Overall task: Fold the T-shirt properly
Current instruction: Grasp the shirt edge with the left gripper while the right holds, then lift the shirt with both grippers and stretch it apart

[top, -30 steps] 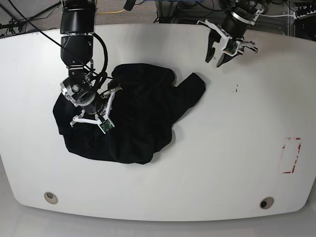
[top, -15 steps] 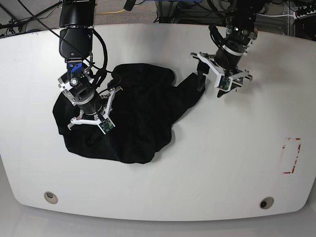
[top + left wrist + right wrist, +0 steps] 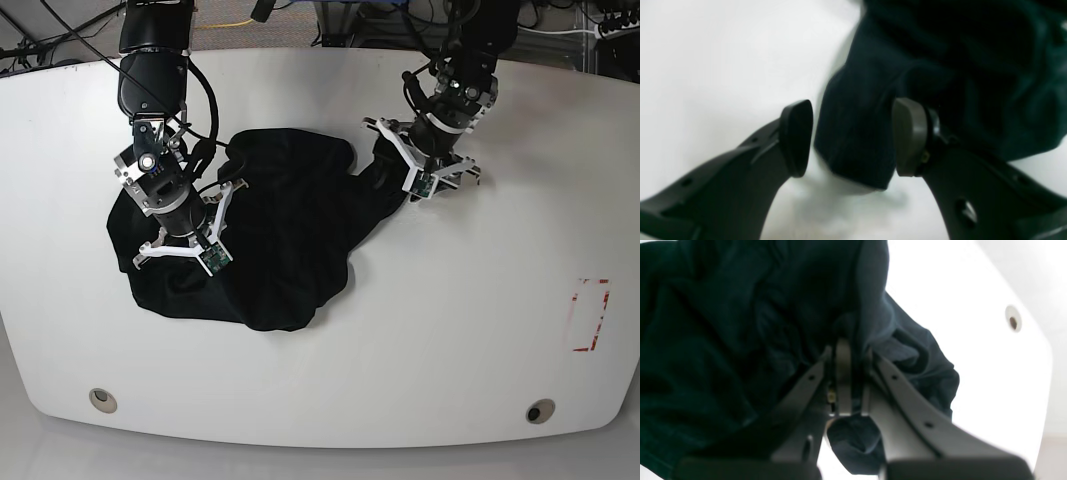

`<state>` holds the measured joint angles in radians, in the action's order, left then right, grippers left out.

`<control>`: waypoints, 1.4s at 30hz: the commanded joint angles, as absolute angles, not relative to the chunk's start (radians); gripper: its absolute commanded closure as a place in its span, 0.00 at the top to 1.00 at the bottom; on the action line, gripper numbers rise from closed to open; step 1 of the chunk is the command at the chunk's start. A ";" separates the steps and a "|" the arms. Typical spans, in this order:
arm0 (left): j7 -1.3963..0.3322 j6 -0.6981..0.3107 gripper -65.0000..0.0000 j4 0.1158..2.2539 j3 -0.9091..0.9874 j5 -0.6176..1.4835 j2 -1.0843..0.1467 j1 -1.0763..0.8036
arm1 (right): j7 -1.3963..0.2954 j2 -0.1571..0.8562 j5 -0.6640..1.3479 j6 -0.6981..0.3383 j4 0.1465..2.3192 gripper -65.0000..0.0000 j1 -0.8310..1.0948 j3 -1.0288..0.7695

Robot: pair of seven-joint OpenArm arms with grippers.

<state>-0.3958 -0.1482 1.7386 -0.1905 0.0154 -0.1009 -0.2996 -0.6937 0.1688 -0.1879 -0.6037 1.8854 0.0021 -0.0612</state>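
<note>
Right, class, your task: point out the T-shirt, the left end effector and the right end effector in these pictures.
T-shirt [image 3: 280,240]: base view, on the middle of the crumpled black cloth.
left end effector [image 3: 853,138]: left wrist view, midway between its open fingertips, either side of a sleeve.
right end effector [image 3: 848,373]: right wrist view, between fingertips pinching cloth.

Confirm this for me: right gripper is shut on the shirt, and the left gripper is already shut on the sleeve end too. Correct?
Not quite. The left gripper is open: the left wrist view shows its jaws standing apart on either side of the sleeve end, not yet pinching it. The right gripper is shut on the shirt, as you said.
</note>
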 commanded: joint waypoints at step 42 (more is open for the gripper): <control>-0.575 -0.585 0.00 1.913 0.131 0.022 -0.292 -0.099 | -0.704 0.199 -0.189 -0.599 1.926 0.00 -0.265 -0.093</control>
<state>-0.5892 -0.5877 1.8748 0.1135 0.0177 -0.2832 -0.1234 -0.7296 0.1940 -0.1921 -0.6048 1.9076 -0.2348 -0.0910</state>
